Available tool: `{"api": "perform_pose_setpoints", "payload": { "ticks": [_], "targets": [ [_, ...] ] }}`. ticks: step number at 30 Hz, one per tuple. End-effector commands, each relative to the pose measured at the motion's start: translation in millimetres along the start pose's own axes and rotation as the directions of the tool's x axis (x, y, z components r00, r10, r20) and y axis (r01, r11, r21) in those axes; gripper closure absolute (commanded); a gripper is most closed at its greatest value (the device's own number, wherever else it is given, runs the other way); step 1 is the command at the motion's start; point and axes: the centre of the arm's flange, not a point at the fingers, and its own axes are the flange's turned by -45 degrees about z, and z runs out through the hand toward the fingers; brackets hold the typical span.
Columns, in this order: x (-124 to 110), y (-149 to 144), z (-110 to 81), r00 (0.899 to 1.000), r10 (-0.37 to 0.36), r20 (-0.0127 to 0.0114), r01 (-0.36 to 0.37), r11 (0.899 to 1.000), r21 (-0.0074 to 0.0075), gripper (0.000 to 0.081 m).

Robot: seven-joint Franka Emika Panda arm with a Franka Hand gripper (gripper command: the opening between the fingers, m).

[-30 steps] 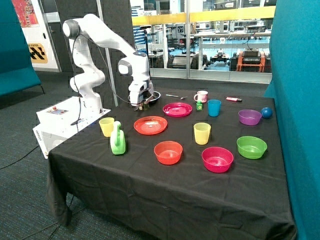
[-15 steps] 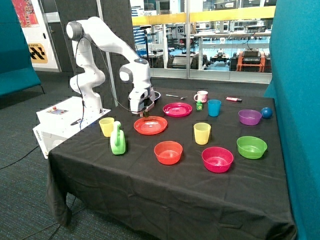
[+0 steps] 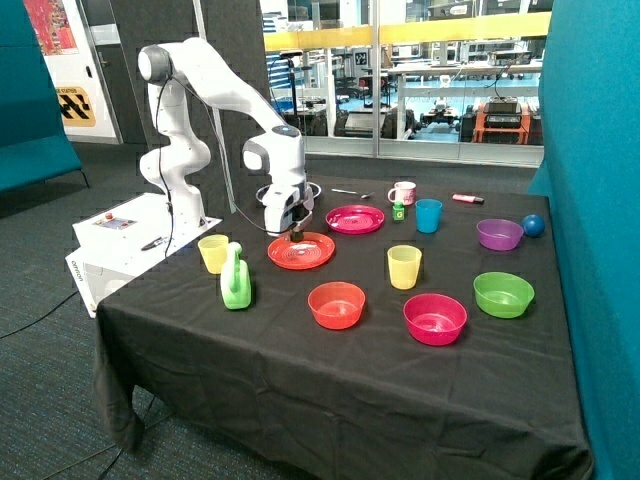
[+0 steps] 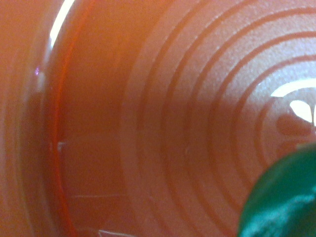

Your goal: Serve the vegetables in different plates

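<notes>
Outside view: my white jointed arm [image 3: 215,90] bends down from its base over the far side of the table.
Table: a black cloth-covered table [image 3: 300,360] carries everything — widest thing in sight.
Red-orange plate: the flat round red-orange plastic plate with ridged rim [image 3: 301,251] lies near the table's middle, directly beneath my wrist; up close its concentric ridges [image 4: 163,123] fill nearly the whole wrist view.
Magenta plate: the flat round magenta-pink plastic plate [image 3: 355,219] sits just behind the red-orange one, apart from it, and nothing shows on it.
Bowls: a deeper red bowl [image 3: 337,305] and a pink bowl [image 3: 435,319] stand nearer the front edge, a green bowl [image 3: 503,294] beside them.
Watering can: a green plastic watering can [image 3: 236,279] stands next to a yellow cup [image 3: 213,253].
My pincer: my two-finger gripper [image 3: 295,233] hangs low over the far rim of the red-orange plate — I cannot tell whether it is released or clenched.
Dark green vegetable: the small dark green lumpy toy piece [image 4: 281,197] is right above the red-orange plate's ridged surface, at the corner of the wrist view; whether it touches the plate I cannot tell.
Yellow-orange vegetable: I cannot find it in either view.
</notes>
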Motion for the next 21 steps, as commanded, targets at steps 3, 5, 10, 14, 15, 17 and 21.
{"api": "perform_pose_setpoints", "payload": {
  "ticks": [3,5,10,14,15,17,21],
  "targets": [
    [5.6,2.5,5.0,1.000,-0.011,-0.0017,0.011,1.000,0.0017,0.0077],
    [4.1,3.6,6.6,1.000,-0.009,-0.0017,0.009,1.000,0.0017,0.0066],
    [0.4,4.9,8.7,1.000,-0.011,-0.0017,0.011,1.000,0.0017,0.0035],
    [-2.8,1.5,9.8,1.000,-0.020,-0.0017,0.020,1.000,0.0017,0.0012],
    [-3.3,0.6,9.9,1.000,-0.021,-0.0017,0.021,1.000,0.0017,0.0007],
    [-3.5,-1.1,9.8,1.000,-0.021,-0.0017,0.021,1.000,0.0017,0.0002],
    [-3.0,-2.8,8.2,1.000,-0.026,-0.0017,0.026,1.000,0.0016,0.0000]
  ]
}}
